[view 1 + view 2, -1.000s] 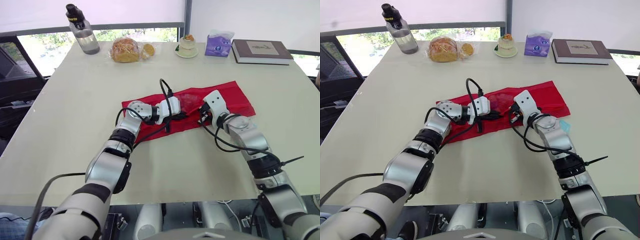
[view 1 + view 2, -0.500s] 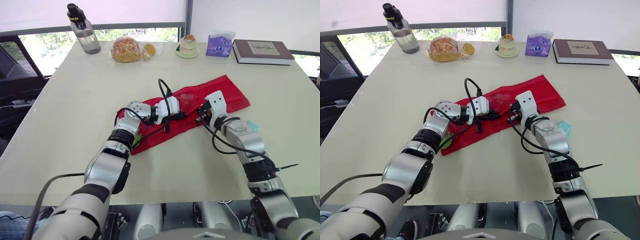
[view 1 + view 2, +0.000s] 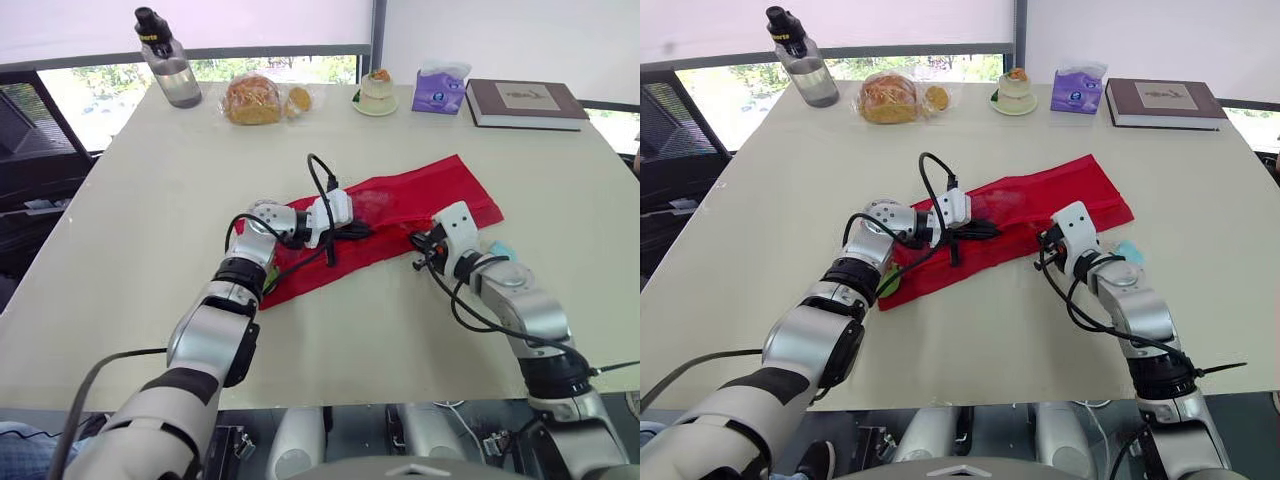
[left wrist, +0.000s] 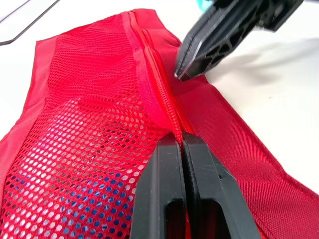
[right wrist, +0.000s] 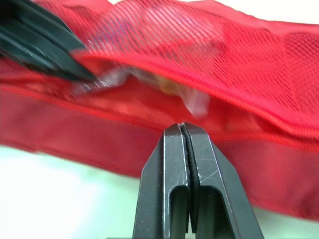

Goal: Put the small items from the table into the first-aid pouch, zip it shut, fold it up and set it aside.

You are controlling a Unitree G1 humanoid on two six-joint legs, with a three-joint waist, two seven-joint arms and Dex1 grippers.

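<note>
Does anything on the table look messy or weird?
Yes. The red pouch lies crooked and rumpled. A small teal item sits outside it by its right end, and something green shows on its left end.

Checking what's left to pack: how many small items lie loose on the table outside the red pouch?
1: a teal item by the right end of the pouch. Others may be hidden under it.

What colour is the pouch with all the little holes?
Red. The first-aid pouch shows best in the left wrist view.
</note>
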